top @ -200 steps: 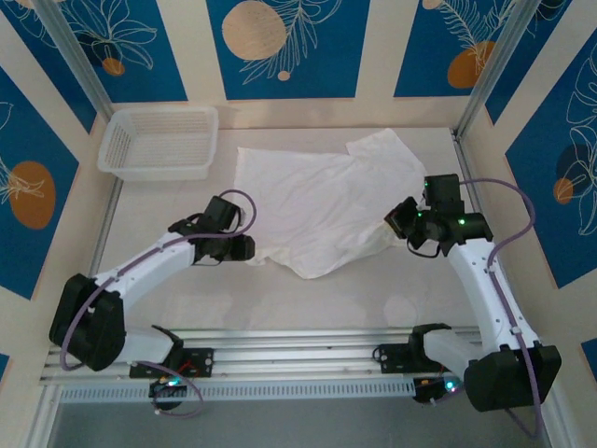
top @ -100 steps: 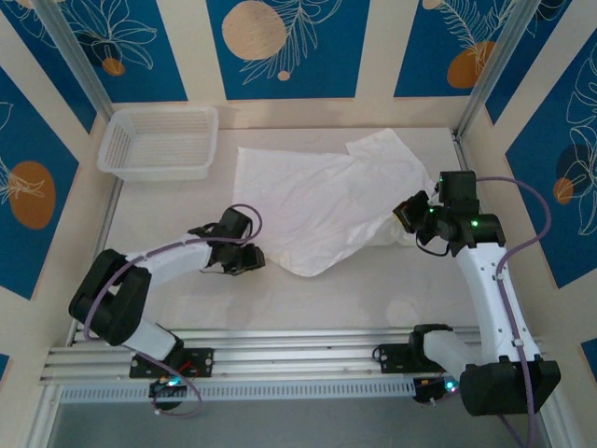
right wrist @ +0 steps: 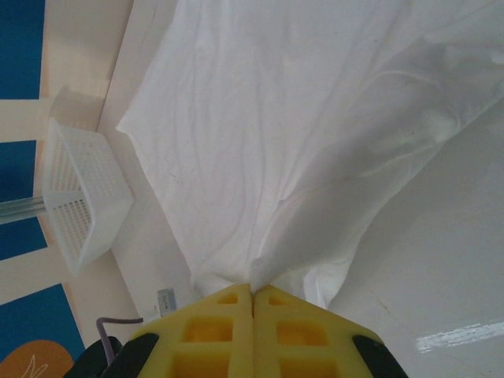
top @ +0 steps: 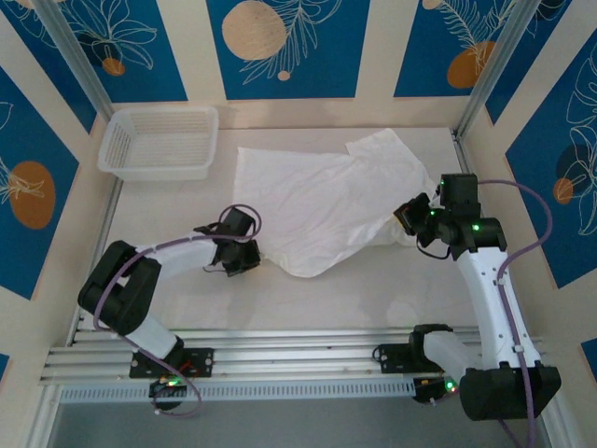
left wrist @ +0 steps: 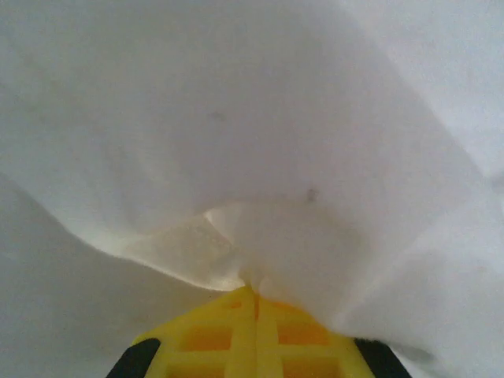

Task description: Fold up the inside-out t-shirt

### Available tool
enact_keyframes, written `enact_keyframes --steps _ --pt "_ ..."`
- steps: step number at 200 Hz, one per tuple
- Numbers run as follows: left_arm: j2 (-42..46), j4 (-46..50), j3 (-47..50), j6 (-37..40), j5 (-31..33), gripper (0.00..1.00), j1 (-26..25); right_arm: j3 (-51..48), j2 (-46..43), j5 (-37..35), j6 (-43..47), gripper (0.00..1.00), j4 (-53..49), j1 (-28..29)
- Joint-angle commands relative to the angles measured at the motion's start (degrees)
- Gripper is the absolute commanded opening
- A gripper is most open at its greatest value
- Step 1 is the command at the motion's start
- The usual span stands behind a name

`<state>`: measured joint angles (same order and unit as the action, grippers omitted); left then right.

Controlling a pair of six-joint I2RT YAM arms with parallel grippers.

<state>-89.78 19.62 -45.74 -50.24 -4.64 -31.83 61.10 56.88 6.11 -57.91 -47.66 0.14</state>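
Observation:
The white t-shirt (top: 322, 205) lies wrinkled across the middle and back of the table. My left gripper (top: 254, 255) sits at its near-left edge, low on the table. Seen from the left wrist, my yellow fingers (left wrist: 228, 339) are pressed together with a pinch of the t-shirt (left wrist: 260, 157) coming out from between their tips. My right gripper (top: 403, 217) is at the shirt's right edge, lifted high. In the right wrist view its yellow fingers (right wrist: 220, 331) are closed on a gathered fold of the t-shirt (right wrist: 276, 150), which drapes away from the tips.
A white mesh basket (top: 159, 142) stands at the back left, also in the right wrist view as the basket (right wrist: 79, 197). Walls and metal posts border the table on both sides. Bare table lies in front of the shirt, between the two arms.
My left gripper has come down to the shirt's near-left edge and shut on the cloth. My right gripper has shifted slightly right and back, still holding its fold.

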Motion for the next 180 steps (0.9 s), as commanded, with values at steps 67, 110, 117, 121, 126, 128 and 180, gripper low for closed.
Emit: enact_keyframes --steps 67,110,117,121,126,128,180 --pt "22.33 21.97 -15.83 30.73 18.86 0.00 12.08 16.76 3.95 7.94 3.61 0.00 -5.87 -25.77" --pt "15.62 22.96 -22.80 42.39 14.56 0.00 14.14 16.59 9.21 14.02 7.34 0.00 -4.73 -25.93" --pt "14.50 21.02 -22.82 42.48 11.58 0.00 14.15 15.66 9.21 13.21 7.75 0.00 -4.26 -24.51" --pt "13.83 19.80 -22.66 42.10 9.96 0.00 14.15 15.13 9.21 12.62 8.08 0.00 -4.20 -23.77" --pt "12.94 18.28 -22.50 41.37 8.01 0.00 14.13 14.39 9.23 11.87 8.37 0.00 -4.05 -22.97" --pt "12.47 17.61 -22.41 41.03 7.33 0.00 14.14 14.09 9.28 11.66 8.52 0.00 -3.96 -22.70" --pt "-2.90 5.46 -24.71 33.69 10.62 0.02 14.27 8.57 13.27 6.45 12.06 0.00 -2.79 -21.05"
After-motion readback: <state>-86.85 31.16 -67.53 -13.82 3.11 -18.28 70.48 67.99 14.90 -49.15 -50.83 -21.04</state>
